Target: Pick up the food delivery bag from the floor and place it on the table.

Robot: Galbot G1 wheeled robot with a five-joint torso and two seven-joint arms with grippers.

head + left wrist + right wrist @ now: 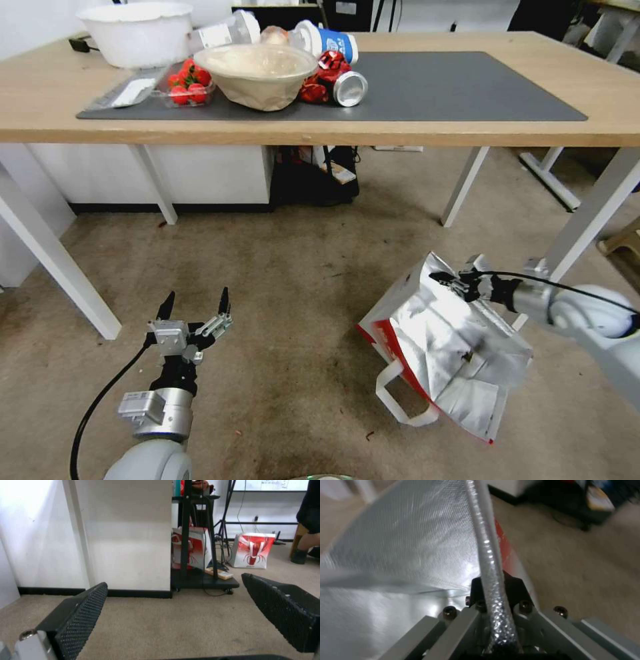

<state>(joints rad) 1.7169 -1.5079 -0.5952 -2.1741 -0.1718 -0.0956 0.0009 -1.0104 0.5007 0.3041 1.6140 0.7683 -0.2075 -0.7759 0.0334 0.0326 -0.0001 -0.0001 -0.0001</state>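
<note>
**Desk:** Head view first, please. Where does the food delivery bag (443, 353) sit?

**Photographer:** At about four o'clock on the floor (287, 293), tilted, its foil-lined mouth gaping toward the camera and a white loop handle (400, 397) flopped out at the near side. The right claw (460, 283) is at the bag's upper rim, at the far edge of the mouth. The right wrist view looks straight down that rim (486, 547): a foil edge runs between the jaws, which stand nearly together and pinch it.

**Desk:** And the other arm?

**Photographer:** The left claw (195, 310) hangs at eight o'clock, well apart from the bag, jaws spread wide with nothing between them. The left wrist view confirms it: two black ribbed pads (78, 620) with bare floor between.

**Desk:** Where is the bag headed?

**Photographer:** The worktop (507, 133) spans twelve o'clock. Its dark mat (460, 87) is bare from the centre to the right; a bowl (257, 73), strawberries (188, 85) and cans (337, 83) crowd the left.

**Desk:** So what would doing this step well look like?

**Photographer:** My reading: the grip is on a thin paper-and-foil edge, not the handle, so a slow, straight lift would suit, keeping the mouth upward so the rim does not tear or slip. The bag also needs to rise fully above the worktop's front edge, and keep off the white leg (587, 213) at two o'clock, before it goes over the bare part of the mat.
</note>
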